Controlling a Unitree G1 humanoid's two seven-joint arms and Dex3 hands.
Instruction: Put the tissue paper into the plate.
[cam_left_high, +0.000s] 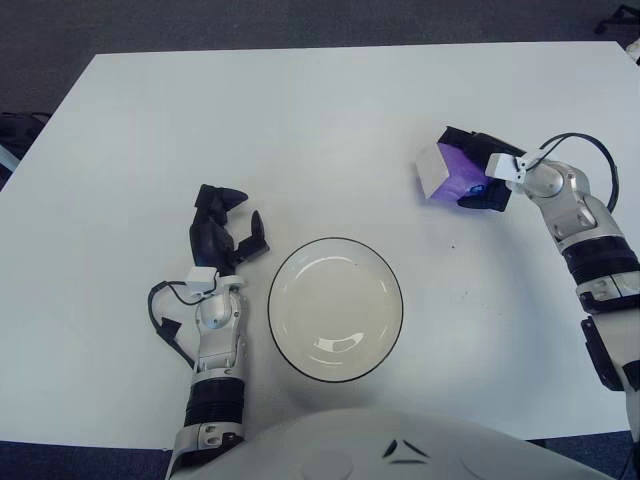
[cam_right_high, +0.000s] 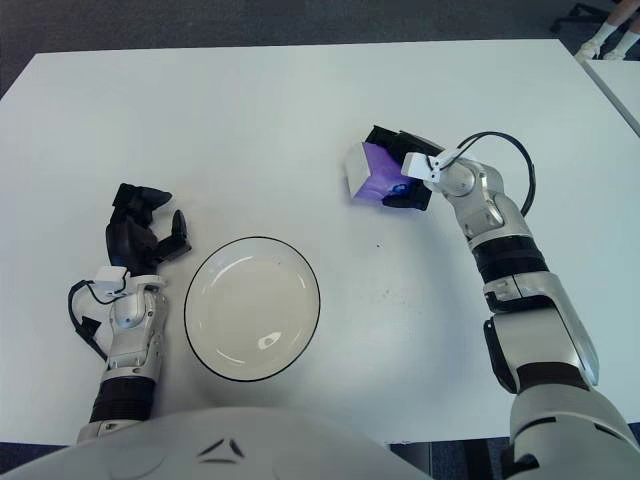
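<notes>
- Although grasped, not yet delivered: small purple-and-white pack of tissue paper clamped in the black fingers of the right hand, at about two o'clock from the round white plate with a thin dark rim.
- Looks tilted, white end face turned toward the plate side, purple top toward the hand; probably lifted clear of the white table, though contact underneath cannot be settled from these views.
- Well apart from the plate, with bare tabletop between the two.
- Nothing inside the plate apart from a glare spot near its six o'clock edge.
- Left hand showing at about nine to ten o'clock of the plate, just beside the rim, black fingers loosely curled around nothing; no part in the job so far, by the look of it.
- Judged done: reach and pick-up.
- Judged left: carry toward seven or eight o'clock from the present spot, over the rim, then lower and release into the plate's hollow.
- Roughly a third of the way along, as an estimate only.
- One thing to watch: grip on only one side of the pack, so a slip or twist during the carry is conceivable.
</notes>
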